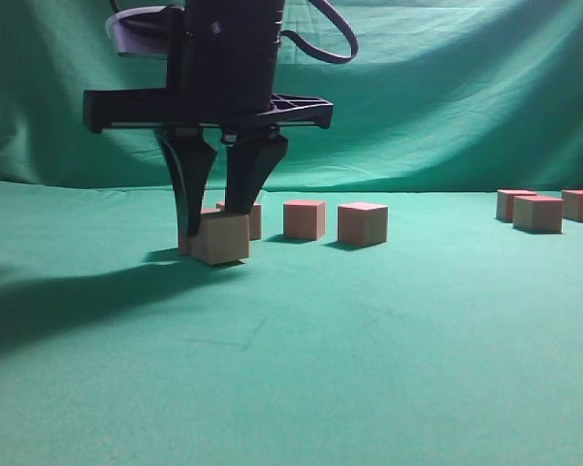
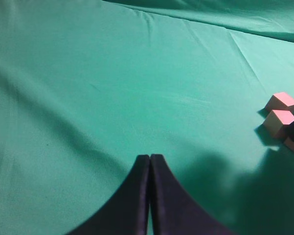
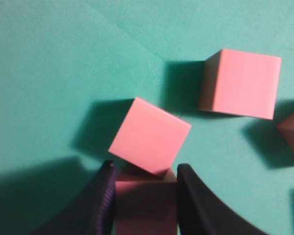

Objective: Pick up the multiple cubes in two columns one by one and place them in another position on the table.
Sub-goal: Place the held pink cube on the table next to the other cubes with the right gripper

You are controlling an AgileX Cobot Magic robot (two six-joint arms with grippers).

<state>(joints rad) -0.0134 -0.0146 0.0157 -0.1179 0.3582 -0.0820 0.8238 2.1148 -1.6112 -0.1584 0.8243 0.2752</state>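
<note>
My right gripper [image 1: 216, 229] has reached to the left of the exterior view. It is shut on a cube [image 3: 146, 200], low at the table [image 1: 301, 369]; this cube is the nearest, tan-faced one in the exterior view [image 1: 220, 239]. A tilted cube [image 3: 149, 135] touches it just ahead of the fingertips [image 3: 143, 172]. More cubes stand beside it [image 1: 304, 218] [image 1: 362, 223] [image 3: 242, 83]. A second group of cubes [image 1: 537, 213] stands at the far right. My left gripper [image 2: 150, 157] is shut and empty over bare cloth, with cubes [image 2: 279, 122] at the right edge of its view.
Draped green backdrop [image 1: 446, 87] rises behind the table. Wide bare cloth lies in front of both cube groups and between them [image 1: 437, 223]. The right arm casts a dark shadow [image 1: 68, 291] on the left.
</note>
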